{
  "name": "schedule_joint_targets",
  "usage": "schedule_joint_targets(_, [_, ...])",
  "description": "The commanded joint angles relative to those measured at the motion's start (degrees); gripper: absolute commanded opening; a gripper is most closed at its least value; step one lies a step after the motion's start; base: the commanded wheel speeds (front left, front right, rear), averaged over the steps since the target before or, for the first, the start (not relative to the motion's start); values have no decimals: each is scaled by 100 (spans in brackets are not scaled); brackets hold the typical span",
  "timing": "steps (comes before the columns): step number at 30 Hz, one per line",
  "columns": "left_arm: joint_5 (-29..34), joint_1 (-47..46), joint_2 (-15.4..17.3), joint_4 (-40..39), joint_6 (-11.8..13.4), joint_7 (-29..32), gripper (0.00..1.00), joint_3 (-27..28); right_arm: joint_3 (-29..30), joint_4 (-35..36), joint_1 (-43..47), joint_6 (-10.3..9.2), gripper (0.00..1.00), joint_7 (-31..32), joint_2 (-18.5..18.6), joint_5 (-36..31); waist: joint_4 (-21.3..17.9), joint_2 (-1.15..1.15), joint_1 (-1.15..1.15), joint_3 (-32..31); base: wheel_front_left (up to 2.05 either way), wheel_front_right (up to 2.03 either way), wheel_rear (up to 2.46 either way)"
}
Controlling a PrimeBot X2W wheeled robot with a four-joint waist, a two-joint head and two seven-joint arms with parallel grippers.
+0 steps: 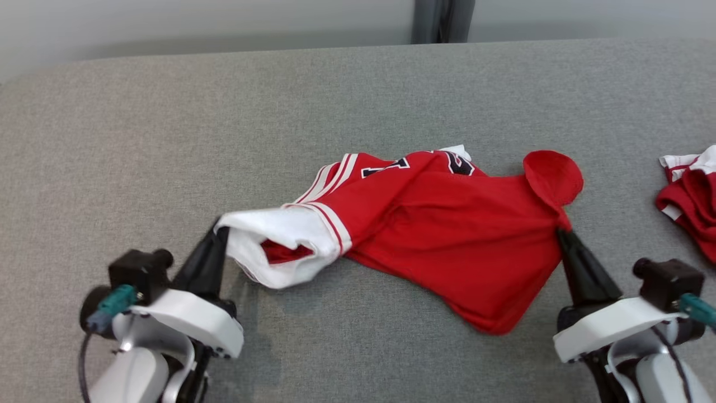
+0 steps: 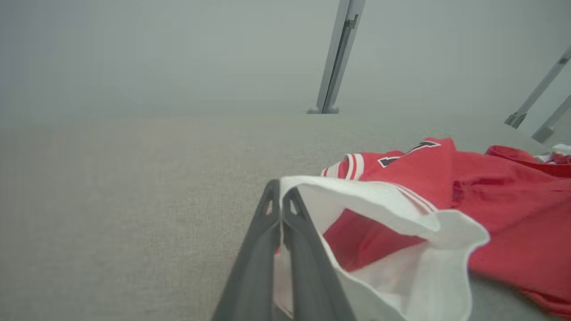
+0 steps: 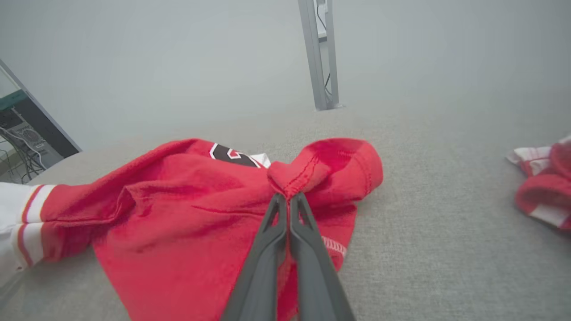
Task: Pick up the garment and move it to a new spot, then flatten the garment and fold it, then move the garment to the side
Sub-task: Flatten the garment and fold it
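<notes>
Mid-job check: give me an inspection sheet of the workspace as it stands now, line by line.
Surface: grey cloth-covered table, flat, no spills seen.
Job's things: red jersey lies crumpled mid-table, its white end toward the left, not yet flattened.
Clutter: second red-and-white garment bunched at the right edge.
Grippers: left gripper shut on the jersey's white end; right gripper shut on a red edge.
Cables: dark cable loops by the left wrist, apart from the jersey.
Surroundings: metal post behind the table, pale wall.
</notes>
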State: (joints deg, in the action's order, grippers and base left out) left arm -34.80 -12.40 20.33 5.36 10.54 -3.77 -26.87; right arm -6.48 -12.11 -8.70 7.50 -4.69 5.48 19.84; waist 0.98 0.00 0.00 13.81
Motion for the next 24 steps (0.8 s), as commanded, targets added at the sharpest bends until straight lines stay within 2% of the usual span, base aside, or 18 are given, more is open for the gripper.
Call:
schedule_joint_targets(1, [64,-147,96,-156,66,-53,0,87,74,181,0,-2,0,-63,74,13,-43,0,0,-59,0,0,0])
schedule_joint_targets(7, [239,-614,472,-1001,217,-30,0,455,408,1187,-380,-2,0,-56,317,52,-134,0,0,-268,0,0,0])
schedule_joint_targets(12, [382,-1314,791,-1667,275,257,0,719,752,2008,-973,-2,0,123,547,220,-180,0,0,-492,0,0,0])
schedule_joint_targets(18, [614,-2245,1027,-2161,330,494,0,921,1011,2670,-1654,-2,0,308,758,352,-202,0,0,-615,0,0,0])
schedule_joint_targets(24, [772,-2927,1122,-2481,326,673,0,1000,1234,2898,-1993,-2,0,568,856,436,-202,0,0,-698,0,0,0])
